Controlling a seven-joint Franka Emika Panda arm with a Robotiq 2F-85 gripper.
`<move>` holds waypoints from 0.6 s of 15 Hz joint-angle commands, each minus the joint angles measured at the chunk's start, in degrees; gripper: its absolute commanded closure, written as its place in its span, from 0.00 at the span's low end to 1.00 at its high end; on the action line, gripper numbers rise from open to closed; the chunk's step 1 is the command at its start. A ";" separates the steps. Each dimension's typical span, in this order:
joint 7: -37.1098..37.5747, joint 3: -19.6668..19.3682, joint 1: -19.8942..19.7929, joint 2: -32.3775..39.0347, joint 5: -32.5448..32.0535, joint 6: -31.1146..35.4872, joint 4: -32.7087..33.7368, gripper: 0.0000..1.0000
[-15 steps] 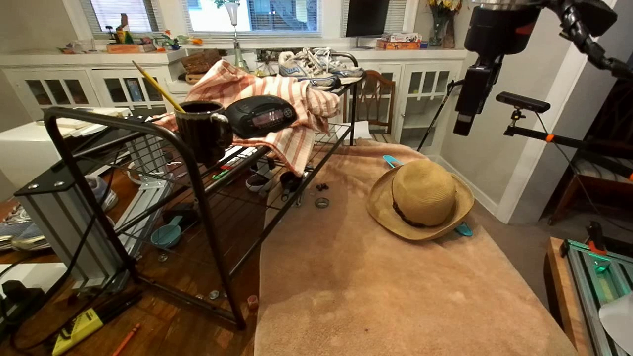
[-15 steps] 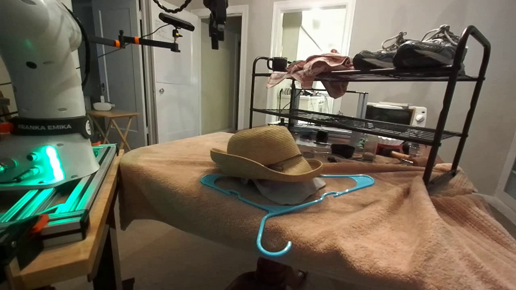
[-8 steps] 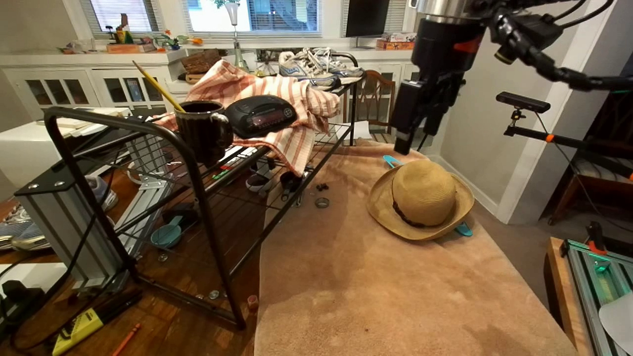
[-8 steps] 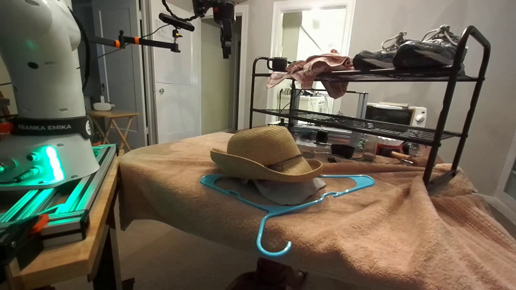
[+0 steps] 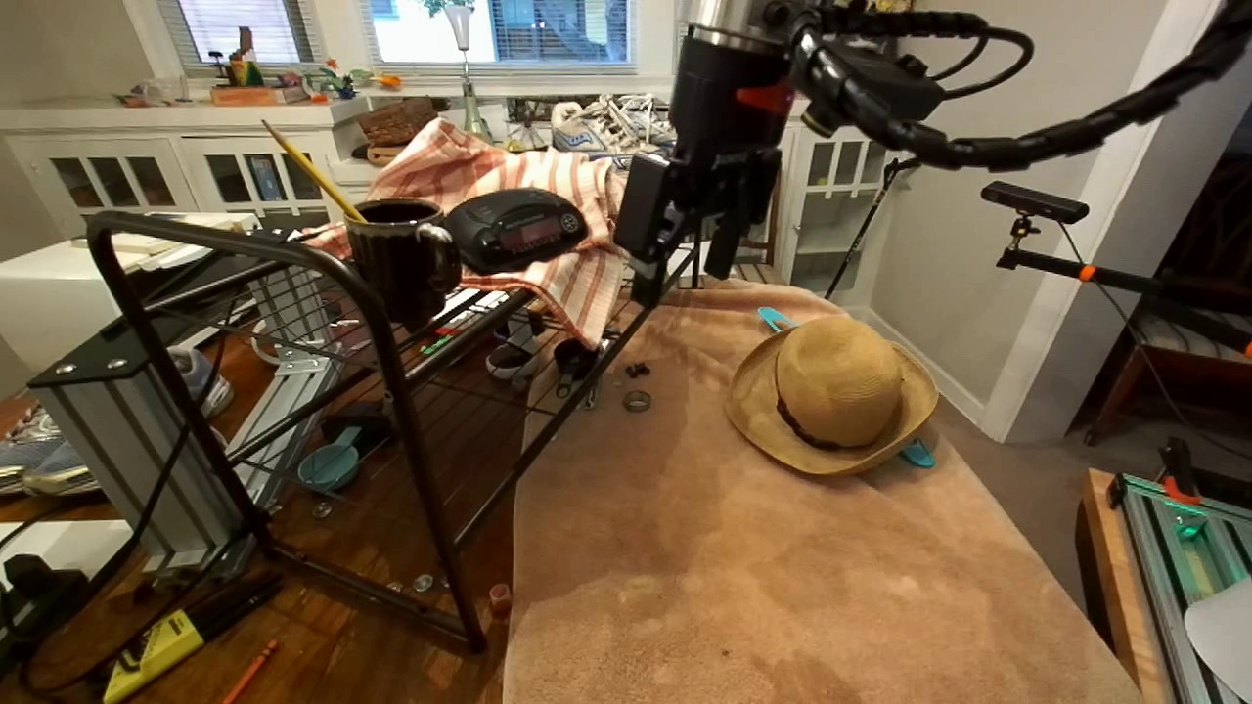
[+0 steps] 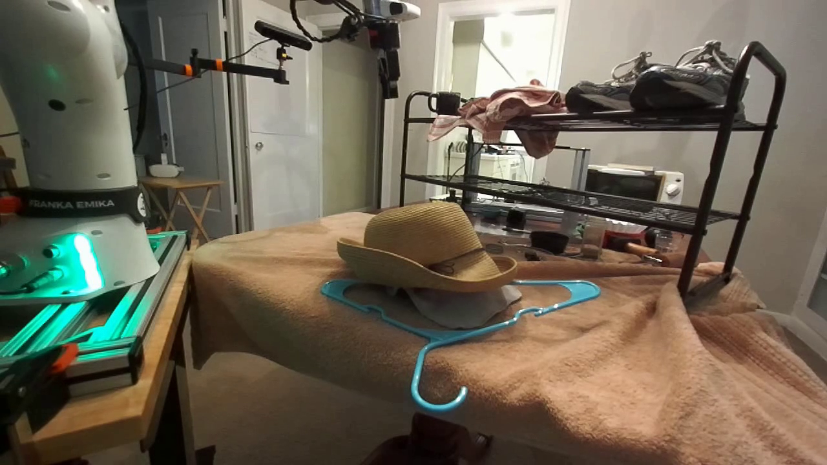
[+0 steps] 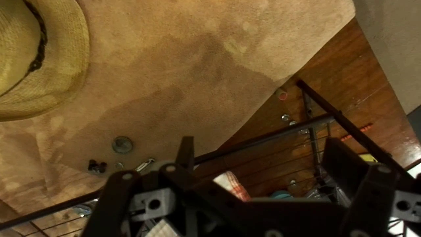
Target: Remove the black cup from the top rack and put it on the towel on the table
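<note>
The black cup point(image 5: 396, 269) stands upright on the top rack point(image 5: 460, 337), near one end, with its handle facing the alarm clock and a yellow pencil point(image 5: 311, 168) sticking out. The cup also shows in an exterior view point(image 6: 447, 102); it is out of the wrist view. The tan towel point(image 5: 782, 557) covers much of the table and also fills much of the wrist view point(image 7: 184, 72). My gripper point(image 5: 683, 269) is open and empty, pointing down. It is apart from the cup, to its right in that exterior view. In the wrist view its fingers point(image 7: 260, 144) are wide apart above the rack's edge.
A black alarm clock point(image 5: 514, 230) sits beside the cup on a striped cloth point(image 5: 577, 191). Shoes point(image 6: 678, 87) stand at the rack's far end. A straw hat point(image 5: 841, 386) and a blue hanger point(image 6: 446, 336) lie on the towel. Brown wood point(image 7: 355, 75) shows beside the towel.
My gripper has moved left across the exterior view from above the hat to beside the striped cloth, and turned so both fingers show. The cup, rack and hat have not moved.
</note>
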 commanded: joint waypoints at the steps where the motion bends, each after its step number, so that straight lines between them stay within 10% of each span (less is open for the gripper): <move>1: -1.12 -0.48 3.34 7.04 -0.82 -0.34 8.40 0.00; 9: -2.06 -2.72 8.71 18.24 -7.74 1.52 23.15 0.00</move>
